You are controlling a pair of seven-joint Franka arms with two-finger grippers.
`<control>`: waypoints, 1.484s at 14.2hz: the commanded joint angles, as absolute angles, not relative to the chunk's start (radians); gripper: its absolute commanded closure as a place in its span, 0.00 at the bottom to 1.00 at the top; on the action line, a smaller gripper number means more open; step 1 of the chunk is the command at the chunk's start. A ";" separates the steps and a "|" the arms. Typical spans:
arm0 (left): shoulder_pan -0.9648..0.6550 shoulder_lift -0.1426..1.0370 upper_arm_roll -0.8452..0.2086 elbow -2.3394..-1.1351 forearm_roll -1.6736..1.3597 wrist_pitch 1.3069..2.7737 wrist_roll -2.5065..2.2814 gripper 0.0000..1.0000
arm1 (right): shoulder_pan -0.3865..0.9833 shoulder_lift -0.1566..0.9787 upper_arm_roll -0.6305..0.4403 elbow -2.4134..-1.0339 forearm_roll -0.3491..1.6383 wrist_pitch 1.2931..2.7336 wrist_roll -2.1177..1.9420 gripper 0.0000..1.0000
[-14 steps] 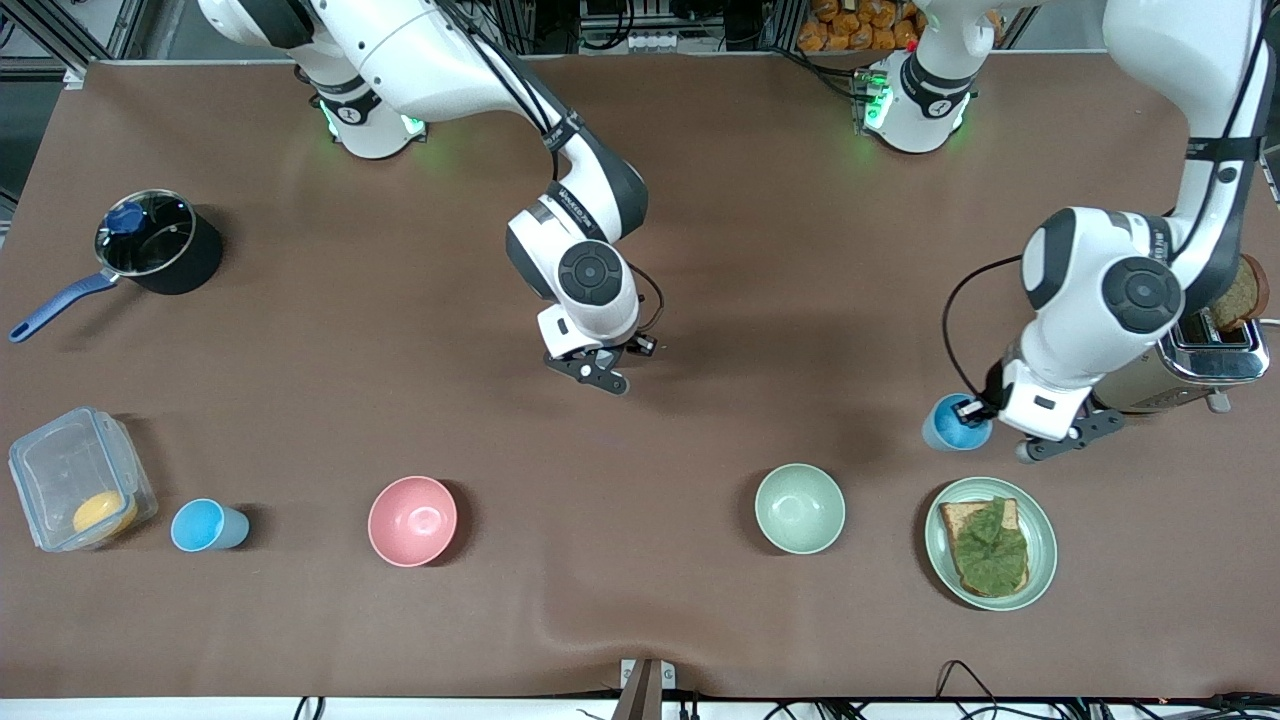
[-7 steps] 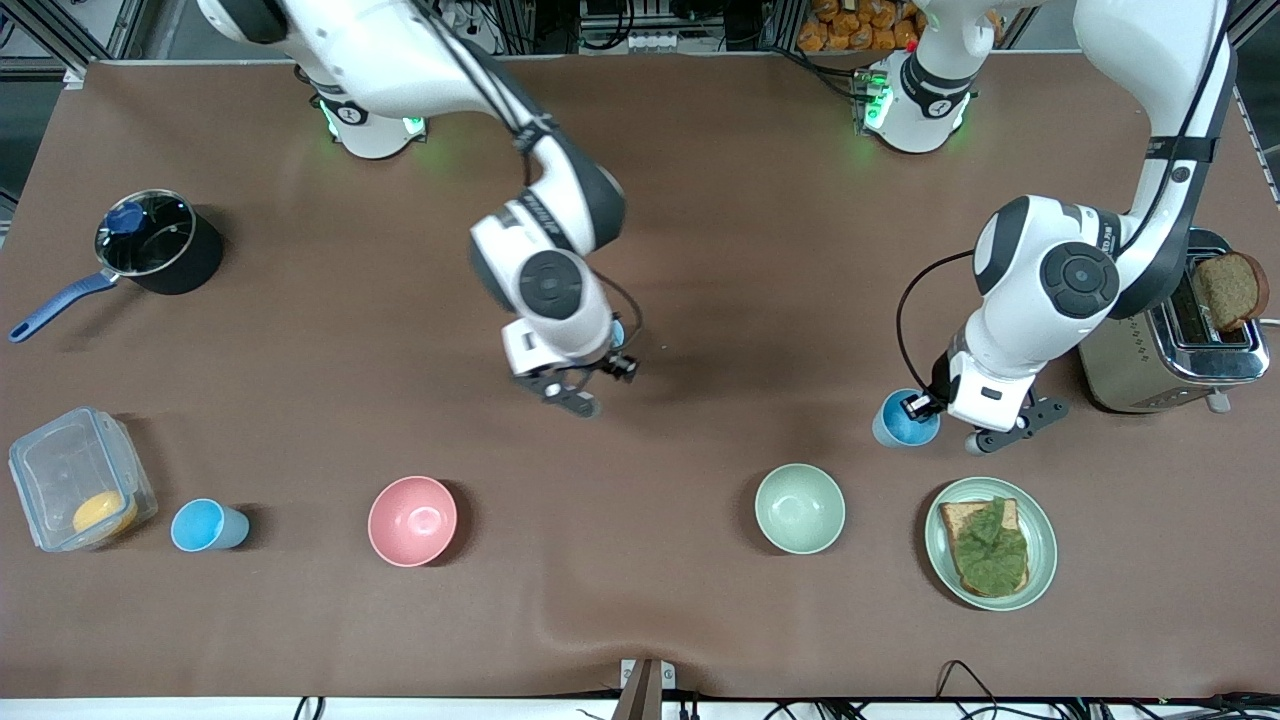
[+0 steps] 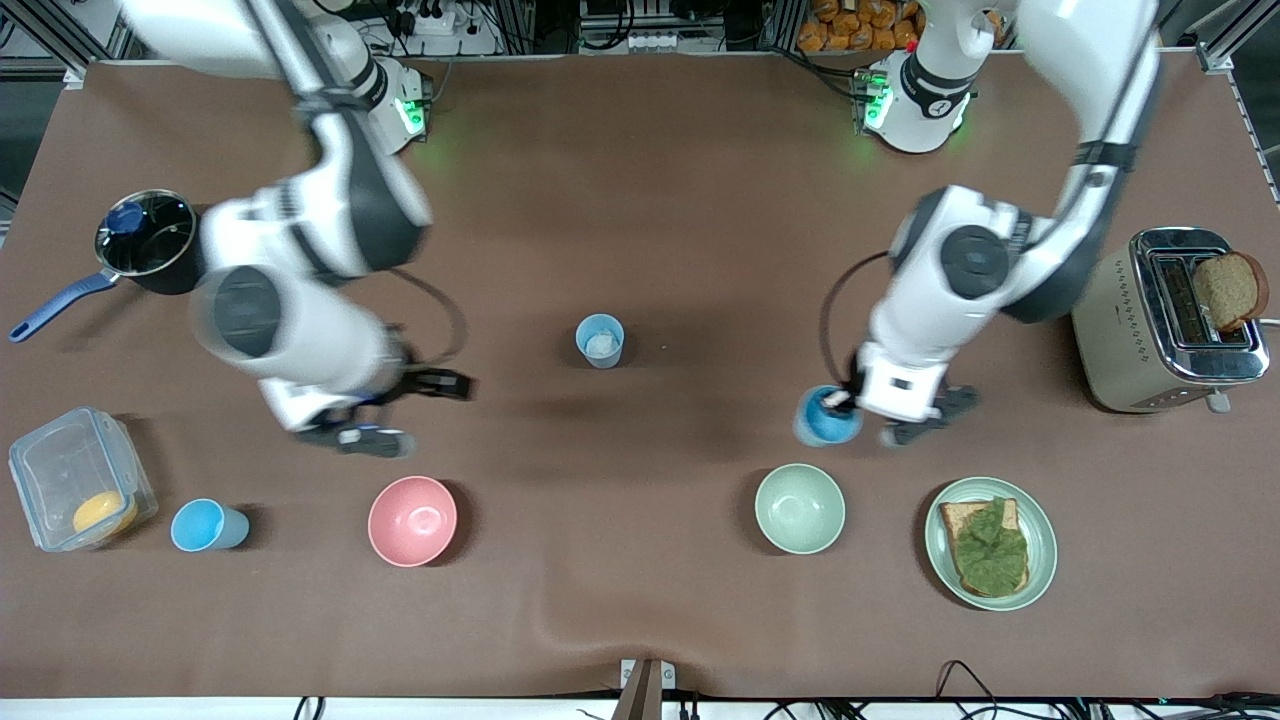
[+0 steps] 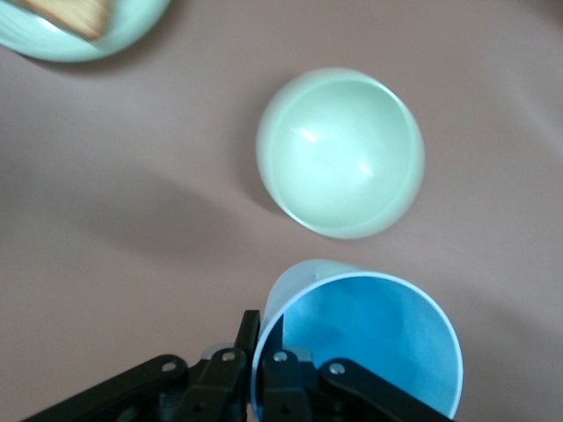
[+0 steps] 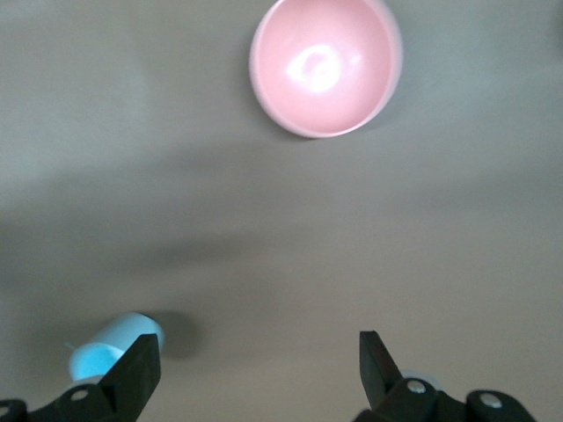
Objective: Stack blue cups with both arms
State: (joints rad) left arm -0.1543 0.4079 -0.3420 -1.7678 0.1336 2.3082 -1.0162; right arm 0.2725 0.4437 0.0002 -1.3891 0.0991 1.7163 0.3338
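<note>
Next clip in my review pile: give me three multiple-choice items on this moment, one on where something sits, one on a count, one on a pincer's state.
1. Where is the blue cup that lies nearest the right arm's end of the table?
A. in the pot
B. beside the clear container
C. on the plate

2. How many blue cups show in the front view?
A. one
B. two
C. three

3. What is the left pincer doing?
A. shut on a blue cup
B. open over the toaster
C. shut on the green bowl

Answers:
1 B: that blue cup stands on the table beside the clear container.
2 C: besides it, one cup mid-table stands alone and one held cup is with the left arm.
3 A: the left pincer clamps the held cup's rim, above the table near the green bowl. The right pincer is open over bare table.
</note>
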 commanded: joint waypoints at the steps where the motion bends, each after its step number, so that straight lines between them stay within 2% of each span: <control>1: -0.308 0.446 -0.334 -1.694 0.135 2.283 -1.132 1.00 | 0.165 0.359 0.021 -1.419 0.087 1.671 0.139 0.00; 4: -0.447 0.451 -0.334 -1.674 0.133 2.283 -1.229 1.00 | 0.040 0.302 0.023 -1.422 0.087 1.588 -0.084 0.00; 9: -0.626 0.529 -0.331 -1.620 0.135 2.283 -1.246 1.00 | 0.029 0.229 0.026 -1.443 -0.057 1.479 -0.126 0.00; 12: -0.641 0.560 -0.330 -1.618 0.146 2.283 -1.239 1.00 | 0.008 0.189 0.025 -1.530 -0.054 1.560 -0.176 0.00; 15: -0.643 0.577 -0.324 -1.615 0.175 2.284 -1.241 1.00 | -0.026 0.060 0.025 -1.779 -0.048 1.802 -0.212 0.00; 17: -0.640 0.595 -0.324 -1.586 0.178 2.284 -1.238 1.00 | -0.028 0.057 0.025 -1.784 -0.034 1.825 -0.209 0.00; 21: -0.649 0.653 -0.305 -1.523 0.179 2.287 -1.238 1.00 | -0.032 0.071 0.023 -1.704 -0.008 1.784 -0.209 0.00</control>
State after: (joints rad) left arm -0.6370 0.6034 -0.3171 -1.5890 0.1544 2.3027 -1.2379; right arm -0.0132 0.0882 0.0120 -1.7180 -0.0261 1.8060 -0.1923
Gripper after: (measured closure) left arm 0.952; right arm 0.000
